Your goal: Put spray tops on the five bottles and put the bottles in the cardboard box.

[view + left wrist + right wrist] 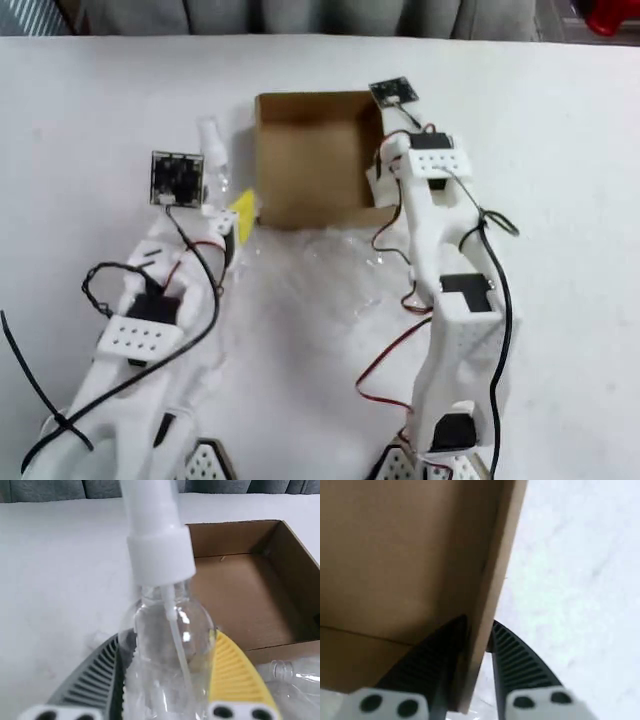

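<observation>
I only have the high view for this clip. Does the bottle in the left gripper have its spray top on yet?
Observer: Yes. The left gripper clamps a clear bottle, and a white spray top sits on its neck with the tube running down inside.
Operator: The right arm hides its gripper from me. What is it doing at the box?
Observer: The right gripper is closed over the cardboard box wall, one finger inside and one outside.

White worktop [90, 100], matte surface under soft, even light. Behind its far edge stands grey upholstered furniture [300, 15], cushions side by side with dark seams between. Red object [612, 18] beyond far right corner, cropped; kind undetermined.
</observation>
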